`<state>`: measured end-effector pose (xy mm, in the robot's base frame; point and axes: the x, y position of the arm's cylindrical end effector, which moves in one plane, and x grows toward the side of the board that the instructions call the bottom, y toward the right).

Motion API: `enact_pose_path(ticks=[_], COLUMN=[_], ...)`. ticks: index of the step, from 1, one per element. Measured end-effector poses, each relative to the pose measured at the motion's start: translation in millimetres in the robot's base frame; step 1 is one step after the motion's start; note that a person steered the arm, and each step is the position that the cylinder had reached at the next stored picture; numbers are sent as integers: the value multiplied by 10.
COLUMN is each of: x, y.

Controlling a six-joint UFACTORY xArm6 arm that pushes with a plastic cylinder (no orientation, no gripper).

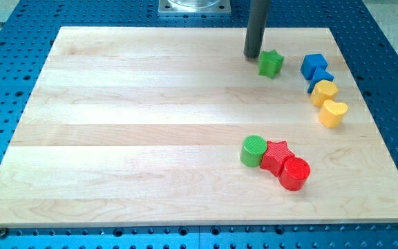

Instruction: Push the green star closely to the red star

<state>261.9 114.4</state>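
**Near the top of the bench: tip beside the green star**

Near the view's top, my tip (253,55) stands just to the left of the green star (271,63), close against it; whether they touch I cannot tell. No hand is fitted, only the bare rod, holding nothing.

Eight blocks lie on the wooden bench (130,124). Two are green: the star and a green cylinder (253,150). Two are red: the red star (277,156) and a red cylinder (295,173). These last three touch in a row toward the view's bottom right, well apart from the green star.

At the view's right sit two blue blocks (314,66) (322,78) and a yellow hexagon and a yellow heart, lined up closely.
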Motion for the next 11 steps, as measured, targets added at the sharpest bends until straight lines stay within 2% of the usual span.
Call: enact_pose_path(ticks=[1, 2, 3, 4, 5, 7, 8, 9, 10, 11], x=[-10, 1295, 1865, 1482, 1441, 840, 939, 2013, 1869, 1210], y=[652, 185, -300, 8, 138, 114, -553, -1072, -967, -1105])
